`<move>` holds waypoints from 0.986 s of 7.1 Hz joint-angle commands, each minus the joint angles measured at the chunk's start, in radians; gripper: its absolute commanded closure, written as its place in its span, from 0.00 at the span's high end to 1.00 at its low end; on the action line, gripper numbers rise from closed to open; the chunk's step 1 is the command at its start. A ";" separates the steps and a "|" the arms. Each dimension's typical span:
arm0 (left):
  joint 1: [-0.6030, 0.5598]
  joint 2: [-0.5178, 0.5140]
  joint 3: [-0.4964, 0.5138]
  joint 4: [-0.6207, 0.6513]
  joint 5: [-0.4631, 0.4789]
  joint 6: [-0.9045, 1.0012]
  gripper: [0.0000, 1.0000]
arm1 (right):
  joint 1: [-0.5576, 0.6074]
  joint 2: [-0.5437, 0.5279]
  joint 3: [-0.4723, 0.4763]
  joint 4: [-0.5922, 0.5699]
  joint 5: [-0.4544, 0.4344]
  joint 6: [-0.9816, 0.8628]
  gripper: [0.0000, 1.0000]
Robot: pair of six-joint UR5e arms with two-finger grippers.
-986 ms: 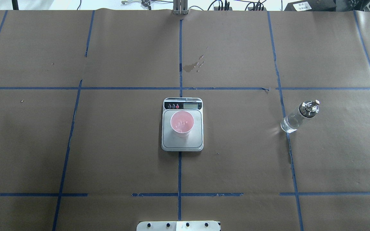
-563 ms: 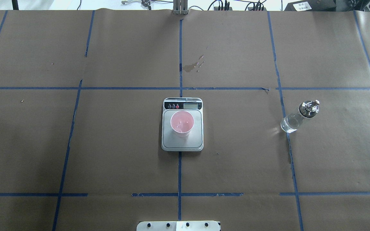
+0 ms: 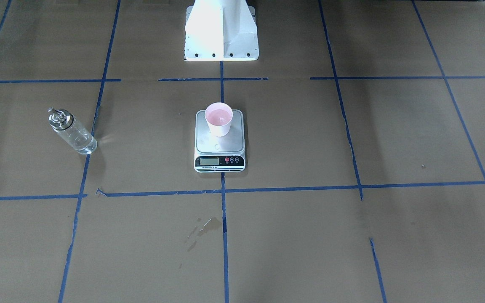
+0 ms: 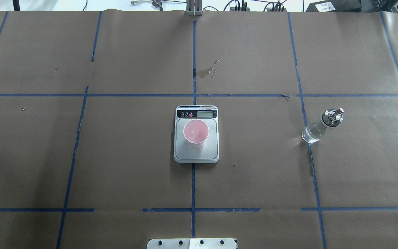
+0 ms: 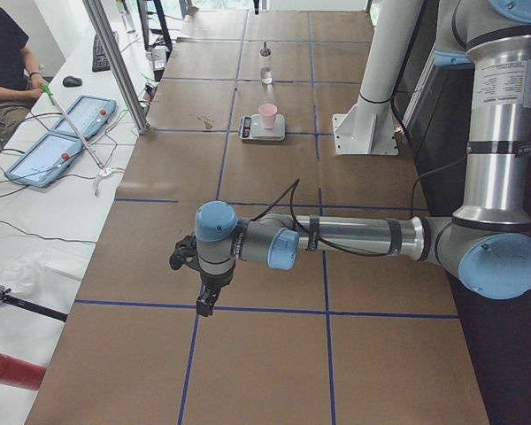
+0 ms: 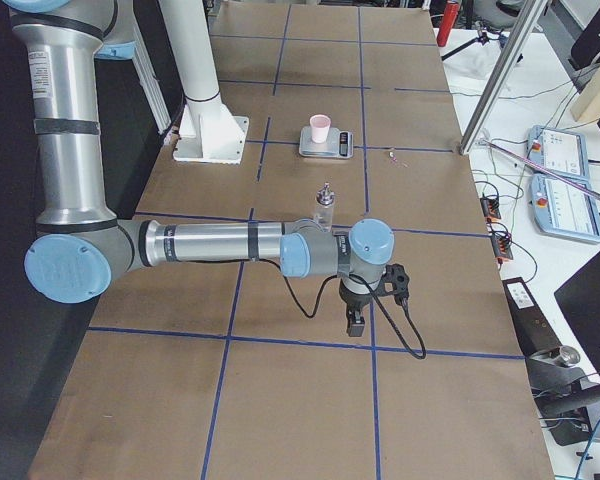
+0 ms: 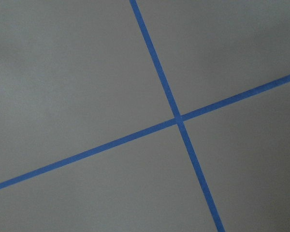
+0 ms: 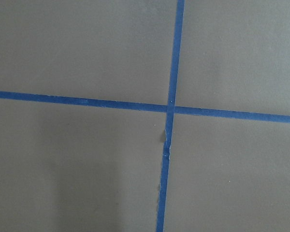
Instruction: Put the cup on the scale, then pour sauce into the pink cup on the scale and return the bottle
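L gripper [image 5: 204, 305] hangs low-centre in ext-left view, pointing down over the bare table [image 5: 274, 354], nothing seen in it; open or closed, can't tell. The cup [image 5: 267, 111] sits on the scale [image 5: 255, 134] near frame top, with the bottle [image 5: 265, 71] above it.

Ext-right: R gripper [image 6: 356, 325] at centre, likewise empty-looking, jaw state unreadable. Bottle is above it in frame.

Front view: no arms. Cup upright on platform, bottle mid-left, well apart.

Overhead: same layout, bottle at right.

Wrist cams: only blue tape [image 7: 176, 118] crossings.

Judgement: bottle is smooth glass, prob. slippery & breakable, so grip round the body below the metal cap. Cup is light & thin, tips easily.
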 commanded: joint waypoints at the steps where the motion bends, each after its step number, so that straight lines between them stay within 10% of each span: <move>1: -0.025 -0.016 0.005 0.087 -0.005 0.029 1.00 | 0.017 -0.009 -0.001 0.013 0.004 0.000 1.00; 7: -0.090 -0.079 -0.003 0.165 -0.034 0.020 1.00 | 0.103 -0.041 0.000 0.011 0.056 0.003 1.00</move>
